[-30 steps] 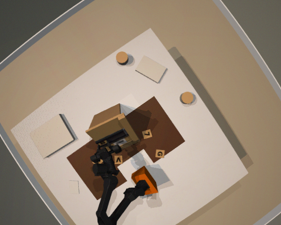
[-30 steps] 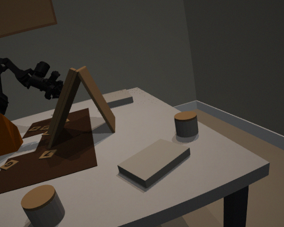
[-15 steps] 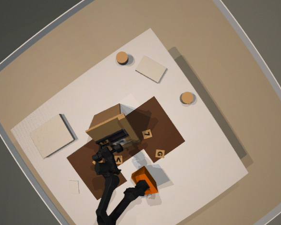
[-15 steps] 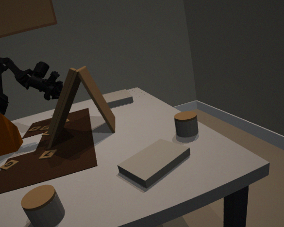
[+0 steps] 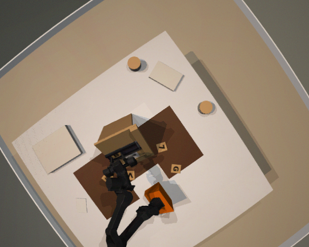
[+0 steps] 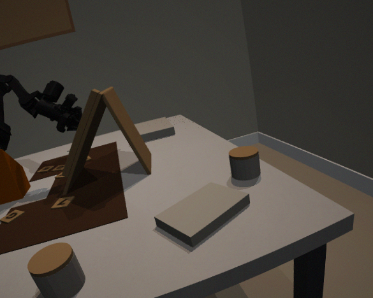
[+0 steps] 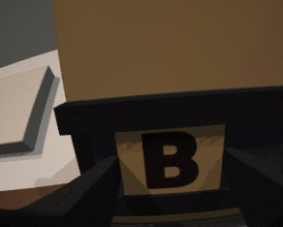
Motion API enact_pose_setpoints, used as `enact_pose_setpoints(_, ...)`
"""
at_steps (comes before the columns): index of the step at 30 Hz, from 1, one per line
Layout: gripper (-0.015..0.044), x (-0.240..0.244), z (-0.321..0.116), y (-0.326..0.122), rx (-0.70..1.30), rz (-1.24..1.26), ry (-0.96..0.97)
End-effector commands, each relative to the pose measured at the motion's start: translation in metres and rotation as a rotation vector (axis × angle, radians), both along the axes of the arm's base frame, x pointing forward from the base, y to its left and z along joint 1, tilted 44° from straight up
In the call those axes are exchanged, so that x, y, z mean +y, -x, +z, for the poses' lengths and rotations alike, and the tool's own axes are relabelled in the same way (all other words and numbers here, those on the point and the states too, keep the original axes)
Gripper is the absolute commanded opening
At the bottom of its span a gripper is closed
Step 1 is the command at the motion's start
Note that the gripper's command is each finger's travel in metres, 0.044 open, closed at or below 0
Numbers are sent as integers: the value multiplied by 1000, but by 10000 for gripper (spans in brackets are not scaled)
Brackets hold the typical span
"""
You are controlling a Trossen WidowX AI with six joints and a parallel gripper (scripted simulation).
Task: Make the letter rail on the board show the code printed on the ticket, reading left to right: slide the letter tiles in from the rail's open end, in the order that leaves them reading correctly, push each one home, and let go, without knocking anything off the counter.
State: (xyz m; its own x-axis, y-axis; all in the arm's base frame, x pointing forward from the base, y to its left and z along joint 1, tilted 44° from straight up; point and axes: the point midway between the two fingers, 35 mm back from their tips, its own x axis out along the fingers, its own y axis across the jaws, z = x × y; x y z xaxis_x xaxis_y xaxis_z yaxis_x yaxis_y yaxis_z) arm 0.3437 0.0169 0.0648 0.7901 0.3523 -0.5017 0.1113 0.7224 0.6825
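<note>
A wooden A-frame board (image 5: 116, 138) (image 6: 93, 137) (image 7: 172, 27) stands on a brown mat (image 5: 180, 143) (image 6: 93, 205). A dark letter rail (image 7: 256, 108) (image 5: 128, 149) runs across the board's face. My gripper (image 7: 171, 159) (image 5: 117, 157) (image 6: 71, 123) is shut on the B tile (image 7: 171, 150), which sits inside the rail near its left end. Loose tiles lie on the mat: a 7 tile (image 5: 161, 146) (image 6: 62, 202), a G tile (image 5: 175, 168) (image 6: 11, 215) and another tile (image 5: 131, 174) beside my arm.
An orange bin (image 5: 159, 196) (image 6: 3, 176) stands by the arm's base. Two capped cylinders (image 5: 134, 63) (image 5: 205, 107) (image 6: 244, 162) (image 6: 56, 269) and two flat slabs (image 5: 166, 75) (image 5: 57, 149) (image 6: 202, 211) sit on the counter. A small white card (image 5: 81, 205) lies near the front left.
</note>
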Motion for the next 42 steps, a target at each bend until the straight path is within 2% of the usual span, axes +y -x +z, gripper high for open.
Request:
enact_pose_setpoints(1, 0, -2, -4, 1, 2, 3, 2)
enact_pose_setpoints(42, 0, -22, -23, 4, 2, 3, 3)
